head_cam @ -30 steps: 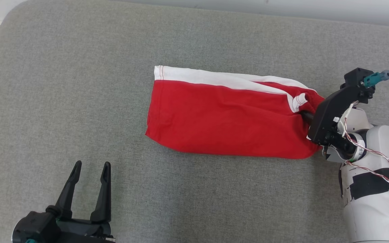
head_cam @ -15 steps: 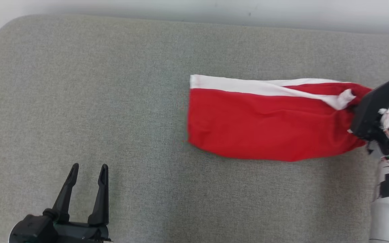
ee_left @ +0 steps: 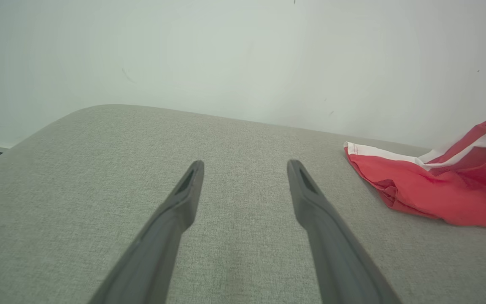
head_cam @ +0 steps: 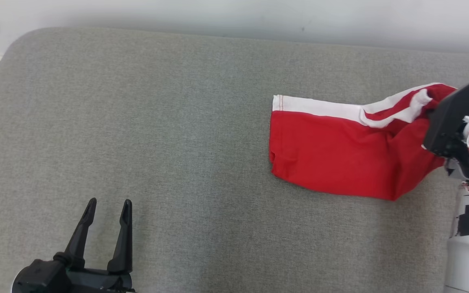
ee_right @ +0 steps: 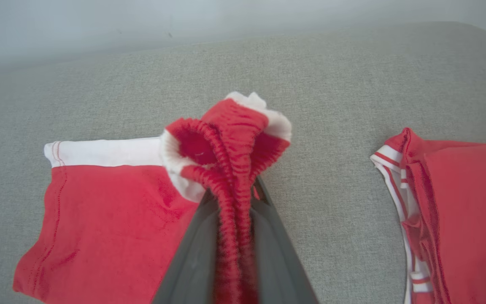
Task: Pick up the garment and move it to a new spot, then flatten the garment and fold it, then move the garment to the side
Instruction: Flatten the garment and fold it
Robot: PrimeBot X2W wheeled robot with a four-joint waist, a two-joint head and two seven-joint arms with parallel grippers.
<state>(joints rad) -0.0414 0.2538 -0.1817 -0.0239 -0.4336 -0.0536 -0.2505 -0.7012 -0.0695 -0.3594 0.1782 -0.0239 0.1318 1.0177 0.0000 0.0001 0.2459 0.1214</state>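
Dragged toward 3 o'clock, the garment (head_cam: 340, 158) trails the right gripper (ee_right: 234, 190), clamped on its waistband. The left gripper (head_cam: 109, 202) waits spread at 7 o'clock. The move aside looks underway.

The grey padded surface (head_cam: 157, 134) lies bare across its left and middle: broad open room for a pass. The left gripper (head_cam: 109, 202) sits at the near left, fingers spread, open surface ahead of it. On the right the red garment (head_cam: 332, 162) takes up the surface, its bunched waistband raised and pinched in the right gripper (ee_right: 232, 198) — a second red garment (ee_right: 458, 211) lies near it, a bare strip between them. The wall (head_cam: 218, 16) closes off the far edge.
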